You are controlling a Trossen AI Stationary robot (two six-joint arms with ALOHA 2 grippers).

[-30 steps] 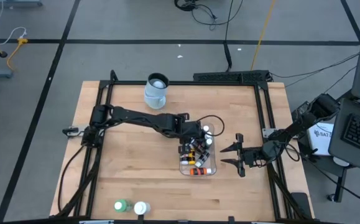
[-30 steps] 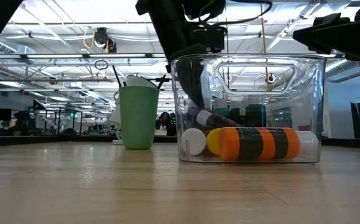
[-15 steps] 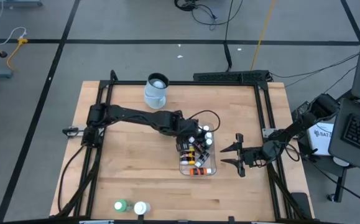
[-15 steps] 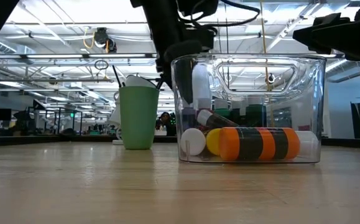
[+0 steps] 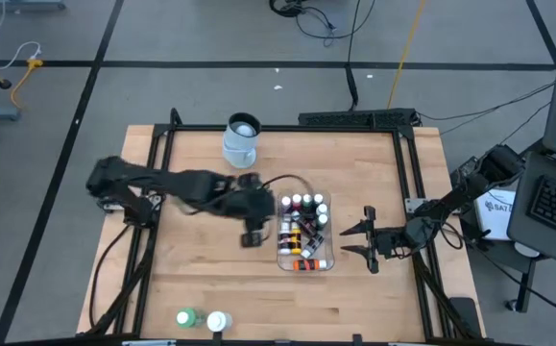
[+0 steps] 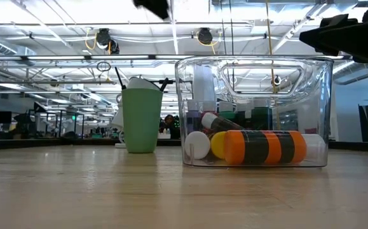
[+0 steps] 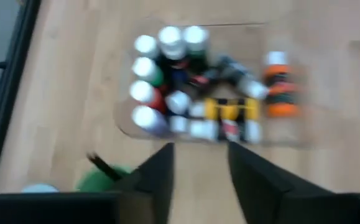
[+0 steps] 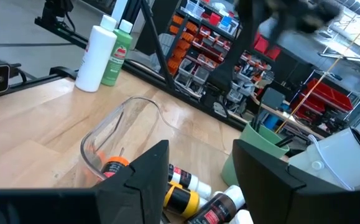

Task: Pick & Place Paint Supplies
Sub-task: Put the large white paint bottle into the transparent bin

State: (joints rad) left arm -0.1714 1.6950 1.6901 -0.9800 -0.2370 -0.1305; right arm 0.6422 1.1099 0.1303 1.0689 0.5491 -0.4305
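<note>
The clear tub [image 5: 327, 261] near the table's middle holds several small white-capped paint bottles [image 5: 304, 223]. Some of them stand and some lie, among them an orange-and-black one [image 6: 260, 146]. My left gripper [image 5: 252, 234] hangs open above the table just left of the tub, with nothing between its fingers [image 7: 199, 149]. My right gripper [image 5: 347, 240] waits open and level, right of the tub. A green bottle [image 5: 186, 317] and a white jar [image 5: 218, 320] stand at the near edge. Dark brushes [image 6: 121, 79] stick out of a green cup [image 6: 141, 121].
A pale jug [image 5: 241, 139] stands at the far edge, left of centre. The green cup [image 8: 257, 146] stands left of the tub's far end, hidden under my left arm in the high view. Black rails frame the table. Bare wood lies between the tub and the near edge.
My left gripper has risen out of the tub and drawn back toward the table's left edge. A white-capped bottle now stands upright in the tub where its fingers were. The other bottles have kept their places.
</note>
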